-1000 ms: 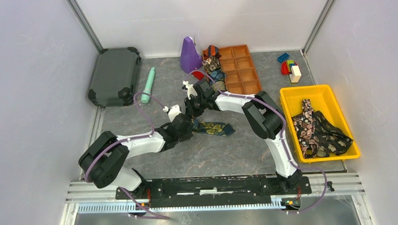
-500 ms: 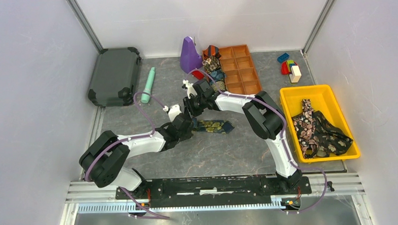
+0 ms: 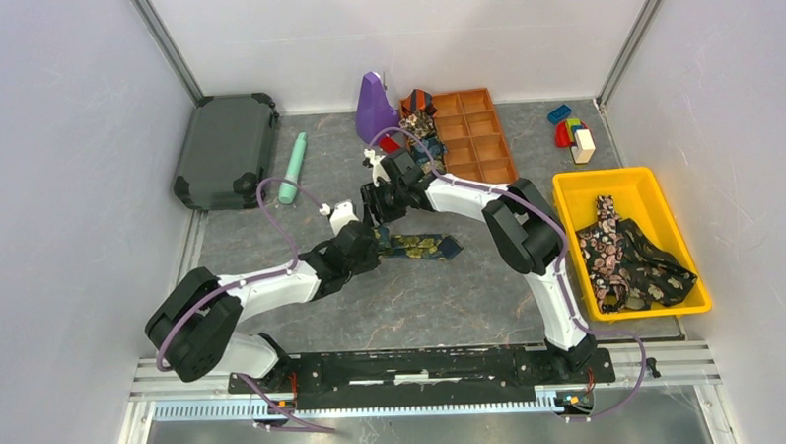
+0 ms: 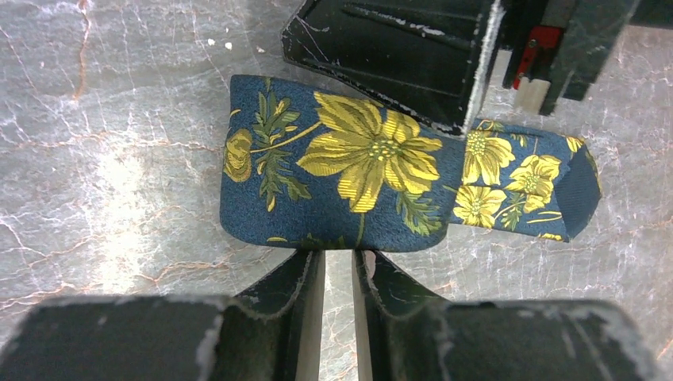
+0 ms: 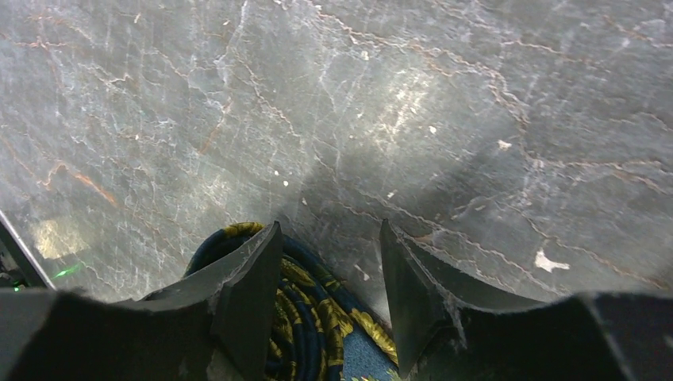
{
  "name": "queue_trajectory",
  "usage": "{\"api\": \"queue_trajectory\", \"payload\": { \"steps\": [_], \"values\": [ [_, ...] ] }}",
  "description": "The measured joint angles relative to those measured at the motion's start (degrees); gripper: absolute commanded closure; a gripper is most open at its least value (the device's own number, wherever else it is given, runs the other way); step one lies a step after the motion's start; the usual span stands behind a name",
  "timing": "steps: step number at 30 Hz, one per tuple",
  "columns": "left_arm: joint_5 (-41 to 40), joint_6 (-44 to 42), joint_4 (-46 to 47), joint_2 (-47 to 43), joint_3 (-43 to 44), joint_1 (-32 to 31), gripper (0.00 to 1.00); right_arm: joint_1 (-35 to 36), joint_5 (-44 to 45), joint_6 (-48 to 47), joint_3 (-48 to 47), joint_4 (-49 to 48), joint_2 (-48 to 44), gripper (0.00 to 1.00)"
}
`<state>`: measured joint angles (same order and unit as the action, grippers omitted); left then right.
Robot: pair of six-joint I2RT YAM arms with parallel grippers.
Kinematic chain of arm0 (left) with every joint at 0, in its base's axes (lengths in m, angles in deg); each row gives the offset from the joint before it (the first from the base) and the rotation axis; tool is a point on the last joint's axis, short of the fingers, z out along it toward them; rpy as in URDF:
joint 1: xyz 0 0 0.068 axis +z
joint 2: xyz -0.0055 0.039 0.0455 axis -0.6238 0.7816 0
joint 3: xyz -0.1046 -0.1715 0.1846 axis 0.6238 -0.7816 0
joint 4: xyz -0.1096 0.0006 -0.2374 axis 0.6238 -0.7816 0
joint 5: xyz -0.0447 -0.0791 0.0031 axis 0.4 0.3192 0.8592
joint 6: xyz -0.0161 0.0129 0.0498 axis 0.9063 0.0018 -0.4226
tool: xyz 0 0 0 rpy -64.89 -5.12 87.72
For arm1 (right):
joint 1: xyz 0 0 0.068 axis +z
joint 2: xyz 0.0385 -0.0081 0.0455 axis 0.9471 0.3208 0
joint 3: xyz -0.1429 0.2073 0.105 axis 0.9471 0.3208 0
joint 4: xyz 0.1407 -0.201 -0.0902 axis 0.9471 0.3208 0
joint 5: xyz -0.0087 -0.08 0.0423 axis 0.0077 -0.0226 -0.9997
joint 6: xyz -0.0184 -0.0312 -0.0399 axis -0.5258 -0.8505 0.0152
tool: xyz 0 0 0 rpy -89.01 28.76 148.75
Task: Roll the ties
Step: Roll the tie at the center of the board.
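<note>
A navy-gold floral tie [image 3: 424, 247] lies on the table's middle, partly rolled, its loose tail pointing right. In the left wrist view the roll [image 4: 341, 171] lies crosswise, with the tail [image 4: 524, 182] at the right. My left gripper [image 4: 339, 258] is nearly shut, with only a thin gap between the fingers. Its tips touch the roll's near edge. In the top view it [image 3: 370, 241] sits at the roll's left end. My right gripper [image 3: 377, 211] is open over the roll's far side. In its own view it [image 5: 329, 238] straddles the roll's coiled end [image 5: 305, 317].
Rolled ties [image 3: 420, 132] fill the left column of an orange tray [image 3: 480, 145]. A yellow bin [image 3: 566, 191] at the right holds loose dark ties [image 3: 627, 258]. There are also a purple object [image 3: 373, 109], a mint stick [image 3: 292, 168], a dark case [image 3: 227, 149] and toy blocks [image 3: 572, 135].
Both grippers have shifted slightly away, and the tie's loose tail has grown a little shorter. The left arm's elbow has moved left.
</note>
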<state>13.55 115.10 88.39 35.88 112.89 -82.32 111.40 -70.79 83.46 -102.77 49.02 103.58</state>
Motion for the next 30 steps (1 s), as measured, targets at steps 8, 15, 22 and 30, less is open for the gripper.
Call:
{"api": "queue_trajectory", "payload": {
  "steps": [8,15,22,30],
  "values": [
    [1.38,-2.97,-1.09,-2.45,-0.04,0.00,0.73,-0.11,2.16,0.35,0.00,1.22,-0.61,0.37],
    [7.02,-6.86,-3.02,-5.31,-1.03,0.00,0.70,-0.74,2.82,1.51,-0.31,0.52,-0.63,0.34],
    [10.34,-9.94,-7.98,-11.06,-1.16,0.00,0.50,-3.21,3.52,1.60,-3.76,1.14,-0.52,0.33],
    [9.38,-13.46,-18.10,-19.32,1.75,0.61,0.17,-4.98,3.89,3.21,9.92,-3.13,-10.99,0.38]
  ]
}}
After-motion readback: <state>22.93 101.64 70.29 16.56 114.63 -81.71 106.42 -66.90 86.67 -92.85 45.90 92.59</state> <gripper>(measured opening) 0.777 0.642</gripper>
